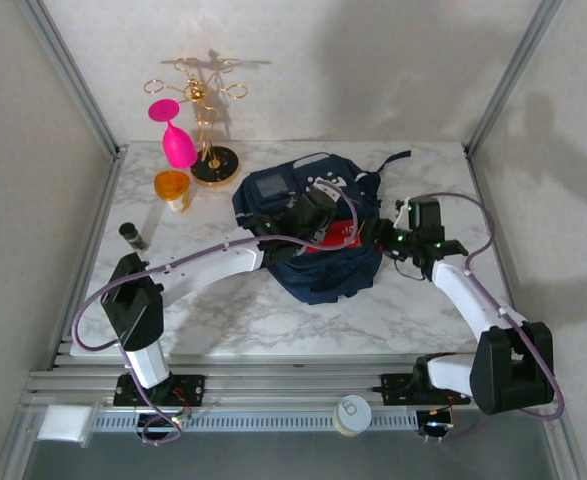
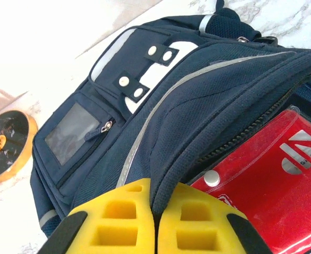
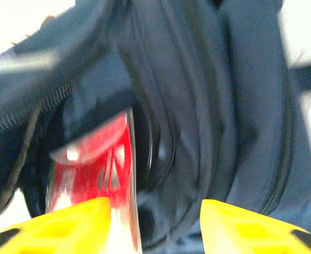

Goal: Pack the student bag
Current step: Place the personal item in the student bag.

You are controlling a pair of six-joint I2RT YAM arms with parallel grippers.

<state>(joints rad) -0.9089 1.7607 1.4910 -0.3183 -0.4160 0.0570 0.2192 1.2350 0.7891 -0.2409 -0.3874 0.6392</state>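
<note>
left gripper [image 2: 155, 225]: pads pressed together, pinching the zip-edge flap of the student bag [image 2: 197, 100]
right gripper [image 3: 155, 211]: fingers spread, nothing clamped, aimed into the bag's mouth
red folder [image 2: 272, 180]: partly inside the open mouth, edge just beside one right pad
student bag: lying mid-table on the marble table [image 1: 223, 315], between both arms
far-left corner: pink goblet [image 1: 176, 140], orange cup [image 1: 172, 188]

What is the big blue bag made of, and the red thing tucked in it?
The student bag looks like matte woven cloth, maybe nylon: you can see mesh texture, stitched seams and a zip. The red folder seems to be glossy plastic: it shines and has a snap button.
</note>
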